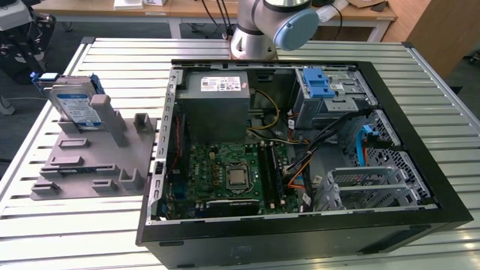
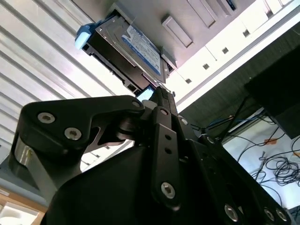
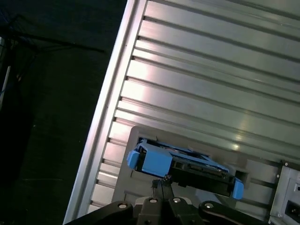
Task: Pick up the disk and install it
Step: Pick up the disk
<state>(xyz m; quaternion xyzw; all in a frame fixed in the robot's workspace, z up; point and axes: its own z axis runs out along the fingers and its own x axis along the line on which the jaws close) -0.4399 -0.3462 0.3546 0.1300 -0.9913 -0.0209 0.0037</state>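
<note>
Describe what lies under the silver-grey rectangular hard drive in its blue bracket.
The hard drive stands on edge in a grey plastic fixture on the slatted metal table; the drive covers its slot.

disk (image 1: pixel 75 107): 1 | grey fixture (image 1: pixel 84 164): 1 | computer case (image 1: pixel 300 241): 1 | power supply (image 1: pixel 217 109): 1 | motherboard (image 1: pixel 217 169): 1

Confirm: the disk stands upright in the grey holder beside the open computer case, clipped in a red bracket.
Wrong colour: in the exterior view the bracket is blue. Otherwise right: the disk stands upright in the grey holder beside the open computer case.
</note>
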